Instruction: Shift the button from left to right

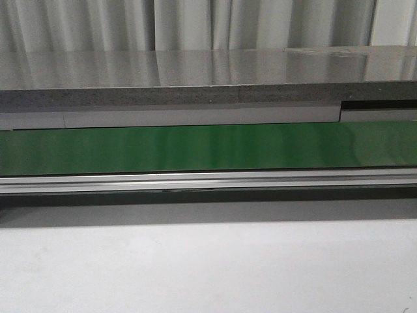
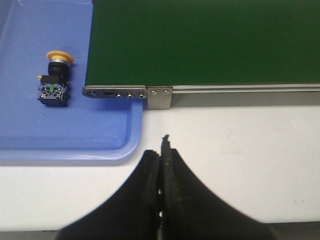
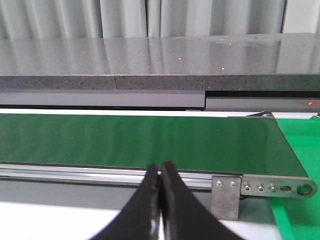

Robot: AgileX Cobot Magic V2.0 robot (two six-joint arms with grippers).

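The button point(image 2: 55, 80), with a yellow-orange cap on a black boxy body, lies on its side in a blue tray point(image 2: 100, 140) in the left wrist view. My left gripper point(image 2: 161, 150) is shut with nothing in it, hovering over the white table just off the tray's corner, well apart from the button. My right gripper point(image 3: 160, 170) is also shut and empty, in front of the green conveyor belt point(image 3: 135, 140). Neither gripper nor the button shows in the front view.
The green conveyor belt point(image 1: 208, 147) runs across the table with a silver rail point(image 1: 208, 179) and metal end brackets point(image 2: 159, 97) point(image 3: 227, 192). A grey counter point(image 1: 195, 85) and curtains stand behind. A green surface point(image 3: 300, 210) lies past the belt's right end.
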